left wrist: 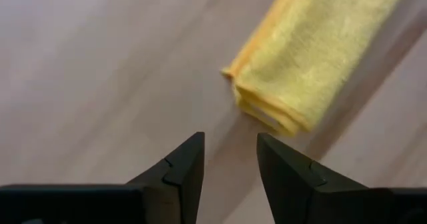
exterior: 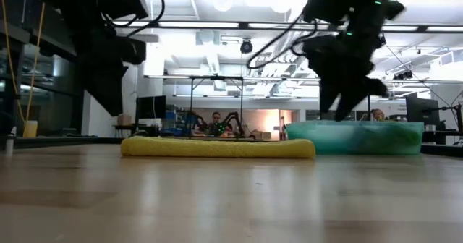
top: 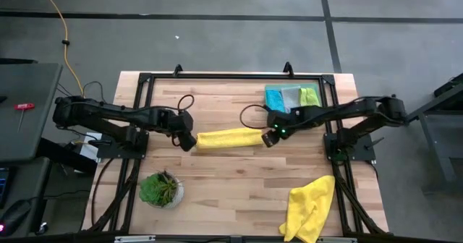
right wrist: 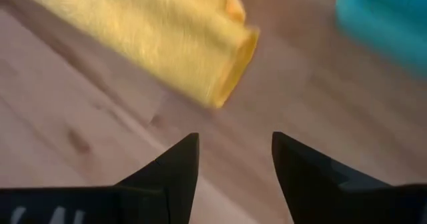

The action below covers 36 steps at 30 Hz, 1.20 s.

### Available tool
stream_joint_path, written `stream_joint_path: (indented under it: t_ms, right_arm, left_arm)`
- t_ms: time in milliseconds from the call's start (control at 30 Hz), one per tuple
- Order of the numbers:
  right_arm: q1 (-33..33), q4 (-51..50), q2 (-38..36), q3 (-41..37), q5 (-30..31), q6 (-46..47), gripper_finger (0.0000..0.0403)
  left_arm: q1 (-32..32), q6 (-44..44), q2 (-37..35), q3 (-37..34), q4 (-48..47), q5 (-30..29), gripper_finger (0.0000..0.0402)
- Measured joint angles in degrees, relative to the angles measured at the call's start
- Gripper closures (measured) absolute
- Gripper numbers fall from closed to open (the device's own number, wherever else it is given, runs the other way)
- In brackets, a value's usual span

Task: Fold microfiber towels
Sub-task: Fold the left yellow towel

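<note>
A yellow microfiber towel (top: 227,138), folded into a long narrow strip of several layers, lies flat on the wooden table (top: 239,178) at its middle. My left gripper (top: 189,143) hovers open just off the strip's left end (left wrist: 267,107), touching nothing. My right gripper (top: 269,137) hovers open just off the strip's right end (right wrist: 233,64), also clear of it. In the low view the strip (exterior: 217,147) lies between both raised grippers. A second yellow towel (top: 309,208) lies crumpled at the table's near right.
A green tray (top: 291,98) at the far right holds folded teal, pale and lime towels. A small potted plant (top: 160,190) stands near the front left. A black frame runs along the table's left, far and right sides. Bare wood lies in front of the strip.
</note>
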Motion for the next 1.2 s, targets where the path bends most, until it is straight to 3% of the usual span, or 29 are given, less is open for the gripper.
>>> stream_joint_path:
  t_ms: [200,433,600,800,967,1200]
  right_arm:
    - [-0.2,21.0,-4.9,-12.4,0.3,15.4,0.0221]
    - [-1.5,34.2,-1.5,-17.4,0.5,15.2,0.0221]
    - [-3.6,36.2,1.8,-16.0,-1.3,8.8,0.0221]
    - [-5.4,36.1,6.1,-15.5,-6.1,8.7,0.0221]
    - [-5.3,40.4,9.3,-15.3,-6.3,9.7,0.0221]
    - [-5.3,43.6,12.8,-15.2,-5.8,12.0,0.0221]
  left_arm:
    - [-0.1,-3.6,0.0,-2.6,1.2,3.2,0.0272]
    - [-0.3,-6.7,0.0,-3.9,1.0,6.5,0.0272]
    - [-0.3,-7.0,0.1,-3.9,1.5,7.2,0.0272]
    - [-0.3,-7.0,0.1,-3.9,1.9,7.3,0.0272]
    - [-0.3,-7.1,1.1,-3.9,3.9,9.2,0.0272]
    - [-0.2,-7.1,9.5,-3.9,7.6,12.2,0.0272]
